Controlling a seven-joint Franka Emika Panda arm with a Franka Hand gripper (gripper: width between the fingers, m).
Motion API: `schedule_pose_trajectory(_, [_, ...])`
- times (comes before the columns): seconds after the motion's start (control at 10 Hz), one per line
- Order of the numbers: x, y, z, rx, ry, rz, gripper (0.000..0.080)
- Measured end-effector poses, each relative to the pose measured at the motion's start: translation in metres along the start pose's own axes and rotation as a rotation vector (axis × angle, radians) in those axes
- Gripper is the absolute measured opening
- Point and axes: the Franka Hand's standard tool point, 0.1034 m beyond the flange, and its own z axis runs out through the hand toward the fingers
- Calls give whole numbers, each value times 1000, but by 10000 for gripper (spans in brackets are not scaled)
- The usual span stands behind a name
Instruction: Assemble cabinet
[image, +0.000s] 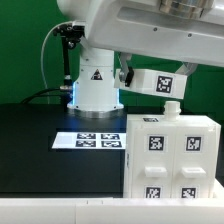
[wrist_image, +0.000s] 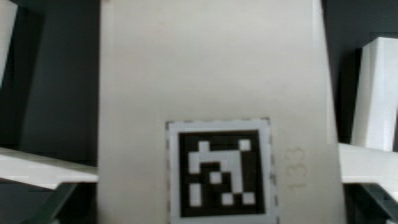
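The cabinet's compartmented box (image: 170, 158) is white with several black-and-white tags and stands on the black table at the exterior view's right. My gripper (image: 131, 78) is shut on a flat white cabinet panel (image: 160, 85) that bears tags on different faces, and holds it in the air just above the box's top. In the wrist view the panel (wrist_image: 214, 90) fills the middle, a tag toward one end. My gripper (wrist_image: 217, 208) presses on its two long edges. The dark fingers (wrist_image: 36, 207) barely show at the sides. Parts of the box (wrist_image: 368, 100) show beside the panel.
The marker board (image: 100, 141) lies flat on the table in front of the white robot base (image: 92, 85). A green wall stands behind. The table's white front edge (image: 60, 210) runs along the near side.
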Motion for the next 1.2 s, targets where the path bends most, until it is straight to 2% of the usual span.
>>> schedule_pose_trajectory(0.1, [-4,-2,-9,30,-62,82,563])
schedule_pose_trajectory(0.2, [8,-3,-16,41,-56,143,563])
schedule_pose_trajectory(0.6, [15,-27,-9,38,-55,235,563])
schedule_pose_trajectory(0.8, [18,-34,-3,37,-58,265,563])
schedule_pose_trajectory(1.2, [27,-28,8,40,-34,274,563])
